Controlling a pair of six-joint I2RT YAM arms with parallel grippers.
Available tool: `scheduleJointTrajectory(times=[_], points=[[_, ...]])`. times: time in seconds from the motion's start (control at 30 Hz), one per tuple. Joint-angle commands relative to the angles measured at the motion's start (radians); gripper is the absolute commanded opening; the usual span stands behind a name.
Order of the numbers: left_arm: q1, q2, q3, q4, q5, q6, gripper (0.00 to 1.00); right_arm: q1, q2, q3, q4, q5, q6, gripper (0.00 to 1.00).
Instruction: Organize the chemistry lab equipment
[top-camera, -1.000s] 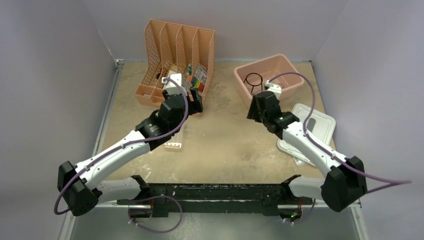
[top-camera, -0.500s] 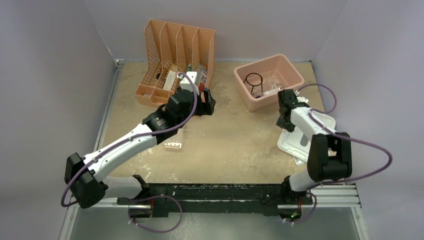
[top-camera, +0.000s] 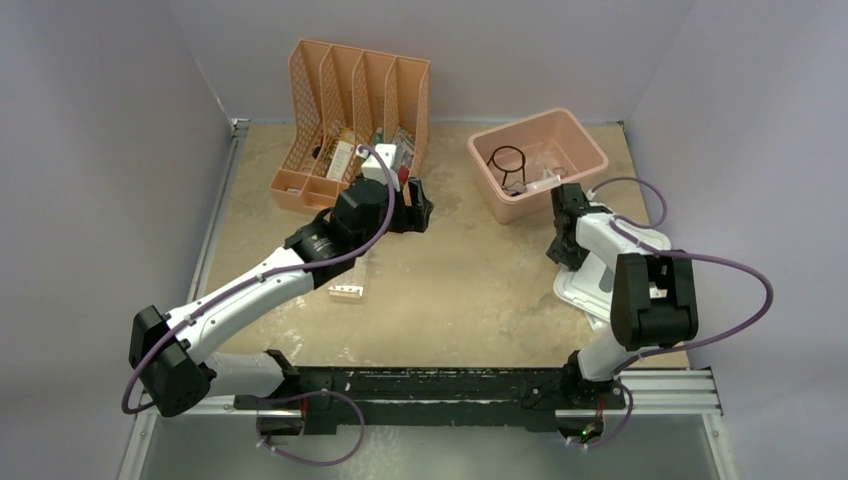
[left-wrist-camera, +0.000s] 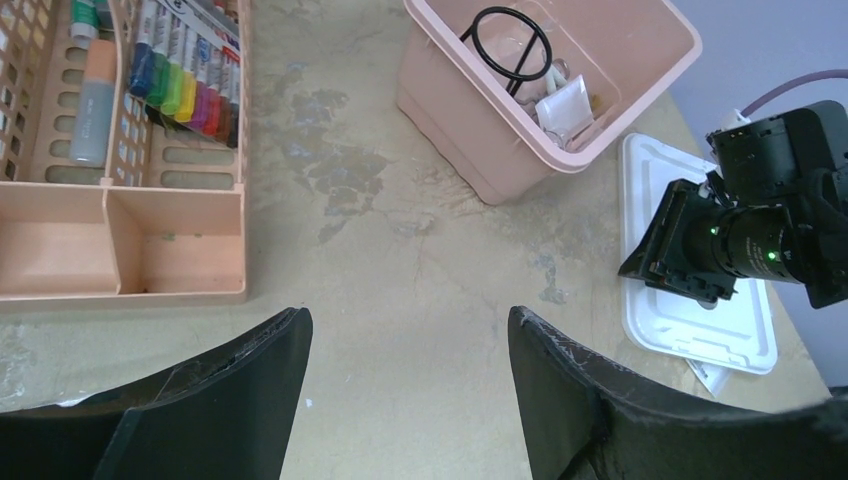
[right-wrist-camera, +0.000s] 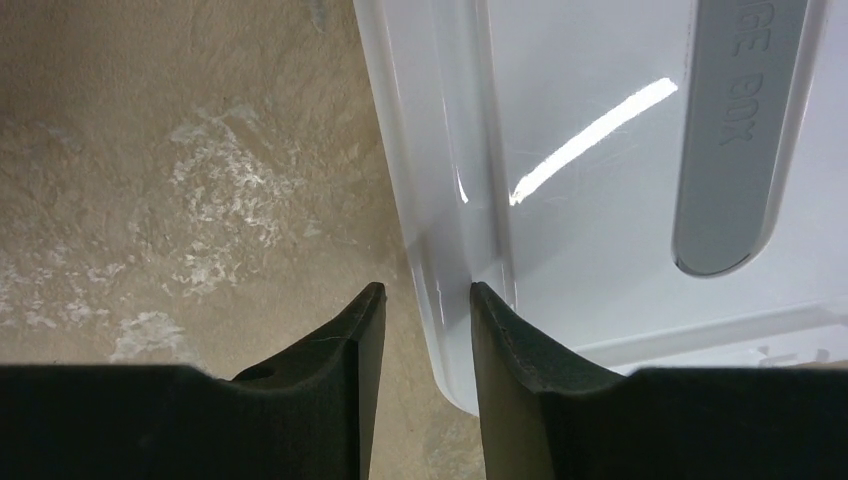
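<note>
Ring (left-wrist-camera: 512, 45) sits in the tub (left-wrist-camera: 470, 130) — lid (right-wrist-camera: 590, 230) not yet on. Left claw (left-wrist-camera: 405, 320) open; right claw (right-wrist-camera: 425, 290) straddles the lid edge, grip unclear.

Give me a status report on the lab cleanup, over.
Left fingers open, empty. Right fingers straddling white lid rim, grip unconfirmed. Black wire ring in pink tub. Nothing in the way.

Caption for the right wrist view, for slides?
Close-up: right gripper straddles the white lid's edge on the table.
</note>
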Motion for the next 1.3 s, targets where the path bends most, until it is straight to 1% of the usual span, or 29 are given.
scheduleJointTrajectory(times=[0.0,0.13,0.27,0.33,0.37,0.5,0.57,0.63,0.87,1.0,1.1,1.27], points=[[0.002,-0.002,0.027,0.038,0.078,0.024,0.7,-0.006,0.007,-0.037,0.029,-0.029,0.056,0.38],[0.002,0.023,0.038,0.042,0.146,0.027,0.7,-0.007,0.008,-0.049,0.042,-0.015,0.068,0.37],[0.002,0.044,0.051,0.039,0.165,0.023,0.69,-0.007,0.013,-0.05,0.038,0.01,0.077,0.42],[0.003,0.051,0.053,0.045,0.167,0.021,0.69,-0.007,0.018,-0.056,0.06,-0.009,0.07,0.4],[0.003,0.057,0.055,0.049,0.168,0.018,0.69,-0.008,0.021,-0.062,0.074,-0.025,0.066,0.36],[0.002,0.081,0.053,0.071,0.171,-0.004,0.69,-0.007,0.006,-0.071,0.114,-0.033,0.083,0.13],[0.001,0.095,0.052,0.087,0.182,-0.018,0.68,-0.007,-0.025,-0.071,0.125,-0.011,0.093,0.08],[0.0,0.108,0.046,0.107,0.193,-0.034,0.68,-0.007,-0.063,-0.063,0.127,0.01,0.094,0.06],[0.0,0.201,0.073,0.167,0.26,-0.086,0.68,-0.007,-0.217,0.012,0.047,0.068,0.106,0.03],[-0.006,0.275,0.103,0.243,0.313,-0.142,0.68,-0.007,-0.305,0.029,0.001,0.079,0.125,0.0],[-0.012,0.327,0.112,0.297,0.349,-0.191,0.68,-0.008,-0.362,0.031,-0.018,0.056,0.138,0.0],[-0.026,0.426,0.13,0.441,0.398,-0.297,0.7,-0.008,-0.441,0.04,-0.052,-0.016,0.179,0.0]])
